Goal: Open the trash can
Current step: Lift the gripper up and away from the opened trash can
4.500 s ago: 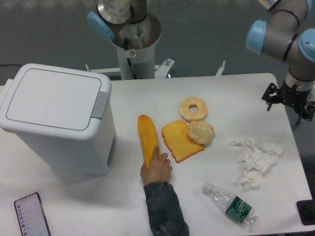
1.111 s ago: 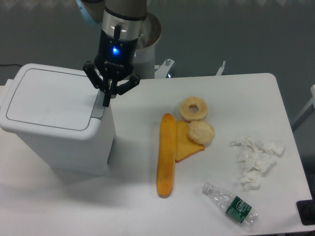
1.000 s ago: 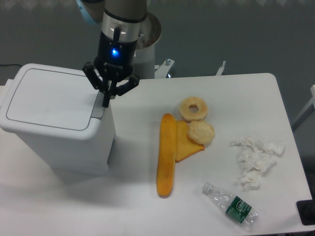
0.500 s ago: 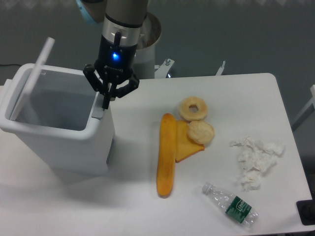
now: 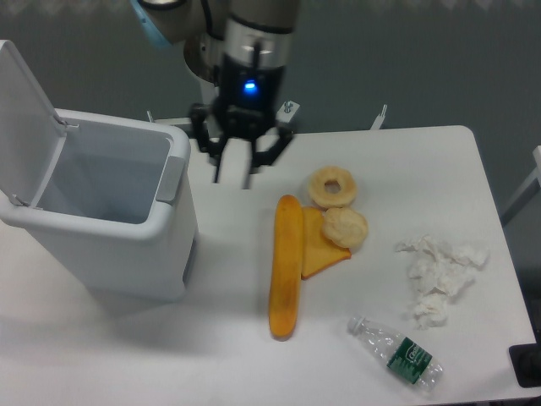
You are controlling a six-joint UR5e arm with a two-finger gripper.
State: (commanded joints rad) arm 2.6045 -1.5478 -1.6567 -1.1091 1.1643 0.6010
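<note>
lid raised: the large white plastic boxy trash can [image 5: 101, 216] at nine o'clock on the white table [image 5: 406, 169] stands open, its flat hinged lid [image 5: 24, 110] tipped up and back at the far left, the hollow inside showing. its light grey push tab [image 5: 172, 178] sits untouched on the right rim. the opening looks done; judging from this, nothing is left but clearing the arm away.

the black two-finger gripper [image 5: 233, 172] hangs at twelve o'clock, just right of the bin and apart from it. its jaws stand a little apart, holding nothing and touching nothing.
</note>
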